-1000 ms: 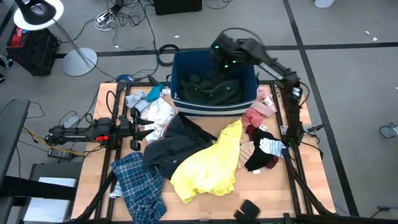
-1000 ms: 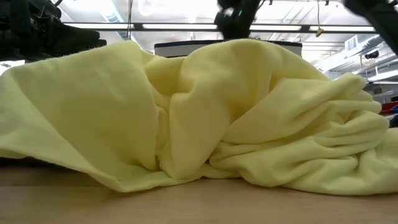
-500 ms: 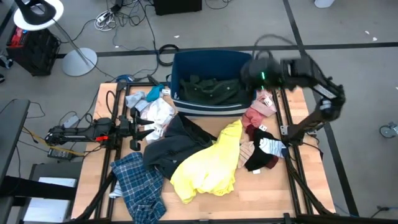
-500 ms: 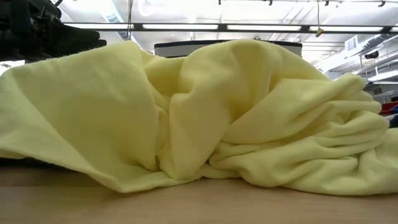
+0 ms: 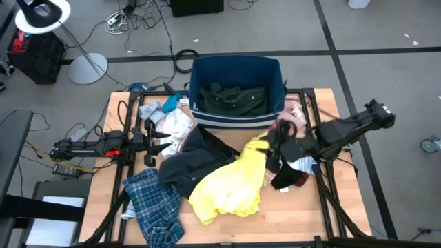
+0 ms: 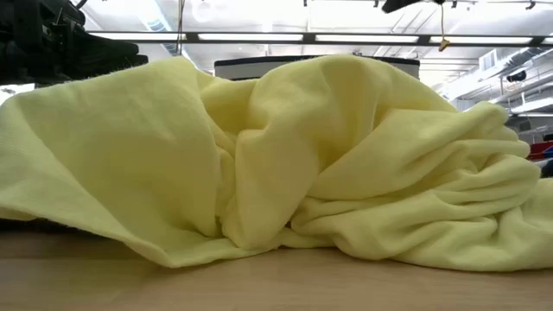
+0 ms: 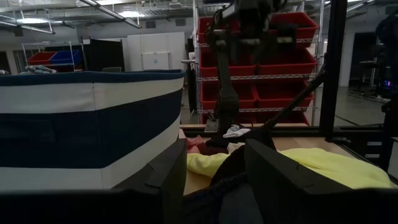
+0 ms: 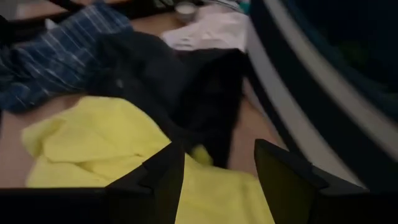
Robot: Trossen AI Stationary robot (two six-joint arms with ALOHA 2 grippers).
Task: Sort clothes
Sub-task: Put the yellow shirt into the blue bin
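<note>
The clothes lie strewn over the table: a yellow top (image 5: 231,182), a dark navy jacket (image 5: 193,162), a blue plaid shirt (image 5: 155,207), white pieces (image 5: 172,124), pink pieces (image 5: 286,127) and striped socks (image 5: 301,162). A dark green shirt (image 5: 231,98) lies inside the blue bin (image 5: 234,63). My right gripper (image 5: 274,141) hangs open above the yellow top's far end (image 8: 93,149), pointing down at a slant, with nothing between its fingers (image 8: 214,165). My left gripper (image 5: 155,143) rests open at the table's left, beside the bin's striped wall (image 7: 74,124).
The bin stands at the table's far edge, in the middle. Black frame rails (image 5: 320,138) run along the table's left and right sides. In the low view the yellow top (image 6: 276,155) fills nearly the whole picture. Bare wood (image 5: 296,207) shows at the near right.
My right gripper has swung from above the bin, past its right wall, toward the table's near edge. It now hangs over the far end of the yellow top, and it has turned on the way. The clothes have not moved.
</note>
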